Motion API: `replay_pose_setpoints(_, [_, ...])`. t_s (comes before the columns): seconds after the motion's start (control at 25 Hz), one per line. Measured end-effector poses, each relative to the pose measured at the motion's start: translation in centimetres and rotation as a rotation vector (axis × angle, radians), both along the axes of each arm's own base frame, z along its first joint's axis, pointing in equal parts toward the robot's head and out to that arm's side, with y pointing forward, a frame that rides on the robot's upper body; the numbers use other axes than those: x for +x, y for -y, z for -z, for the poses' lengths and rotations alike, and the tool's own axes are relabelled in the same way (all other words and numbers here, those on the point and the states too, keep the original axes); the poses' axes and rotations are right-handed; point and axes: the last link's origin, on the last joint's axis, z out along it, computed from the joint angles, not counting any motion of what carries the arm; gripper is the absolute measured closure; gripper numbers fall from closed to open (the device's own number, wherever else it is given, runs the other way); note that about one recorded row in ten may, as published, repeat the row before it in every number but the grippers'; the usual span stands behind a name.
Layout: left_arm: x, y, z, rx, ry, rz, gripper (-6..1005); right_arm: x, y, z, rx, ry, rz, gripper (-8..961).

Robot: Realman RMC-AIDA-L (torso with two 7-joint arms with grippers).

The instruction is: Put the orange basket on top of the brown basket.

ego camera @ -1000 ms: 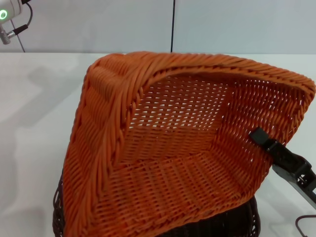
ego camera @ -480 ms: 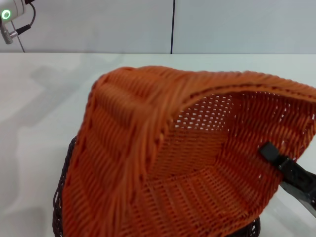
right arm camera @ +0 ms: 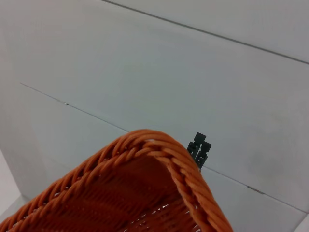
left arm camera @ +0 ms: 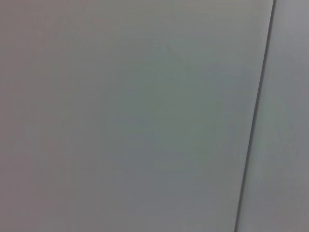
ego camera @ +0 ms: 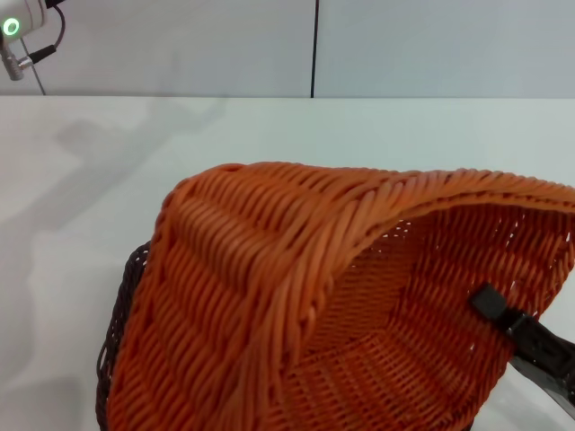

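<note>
Clamping the orange basket (ego camera: 296, 305) steeply tilted by one wall, the right gripper (ego camera: 503, 319) risks it slipping or landing crooked on the brown basket (ego camera: 117, 332).

The braided rim of the orange basket (right arm camera: 145, 159) curved across the view, its woven inside sloping away beneath it. Dark fingertips of the left gripper (right arm camera: 198, 153) stood past the rim's outer edge. Whether they pressed on the wicker could not be told. Behind fingertips and basket lay a pale grey wall (right arm camera: 159, 67) crossed by thin seams.
</note>
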Motion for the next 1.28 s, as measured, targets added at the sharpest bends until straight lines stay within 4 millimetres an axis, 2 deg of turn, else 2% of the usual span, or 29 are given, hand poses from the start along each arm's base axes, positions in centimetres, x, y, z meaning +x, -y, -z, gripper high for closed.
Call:
replay_pose_setpoints(0.24, [0.2,0.0,0.2,-0.007,-0.003,0.005,140,0.4,0.4,0.0,-0.013,0.006,0.011,802])
replay_pose_setpoints(0.8, [0.5,-0.1,0.4,-0.011,0.001,0.010,140,1.3,0.0,-0.6,-0.060,0.031,0.016,725])
replay_pose_setpoints(1.0, [0.8,-0.2,0.5,-0.012,0.002,0.013,140,1.5,-0.4,-1.0,-0.071,0.042,0.013,508])
replay_pose_setpoints(1.28, [1.0,-0.4,0.6,-0.011,0.002,0.013,140,1.8,-0.9,-1.4,-0.112,0.074,-0.013,381])
